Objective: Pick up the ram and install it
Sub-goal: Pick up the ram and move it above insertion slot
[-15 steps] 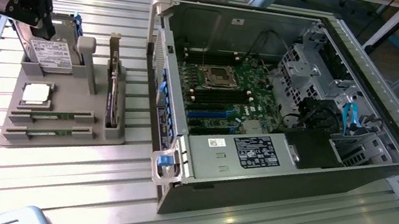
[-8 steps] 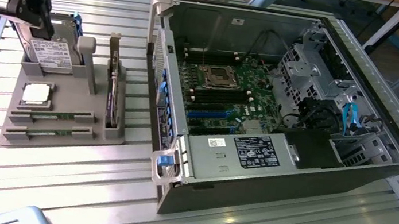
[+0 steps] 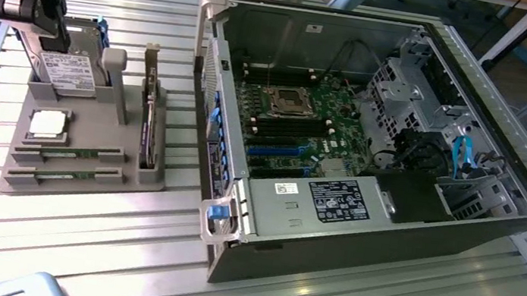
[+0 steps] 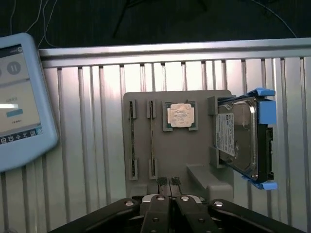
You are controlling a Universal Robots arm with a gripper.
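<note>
My black two-fingered gripper (image 4: pixel 169 183) has its fingers pressed flat together with nothing between them. In the exterior view it hangs above the far end of the flat grey plastic parts holder (image 3: pixel 92 133), over by the hard drive and well apart from the ram.

The ram is two thin, narrow green circuit-board sticks (image 3: pixel 89 151). They stand on edge side by side in parallel slots at the near end of the holder, and neither has been lifted. From my wrist camera they run as two slim lines along one side of the holder.

The square silver-topped processor chip (image 4: pixel 180 115) lies flat between the sticks and the silver metal hard drive with blue plastic rails (image 4: pixel 240 138), which leans in its cradle at the opposite end. A dark expansion card (image 3: pixel 149 129) stands on edge along the holder's side nearest the case.

The black open computer case (image 3: pixel 498 225) lies on its side at the exterior view's right of the holder, with its green motherboard (image 3: pixel 319 117) exposed. Everything rests on a ribbed aluminium slat table (image 3: pixel 77 246). A light-blue-cased tablet (image 4: pixel 19 97) lies beyond the ram.
</note>
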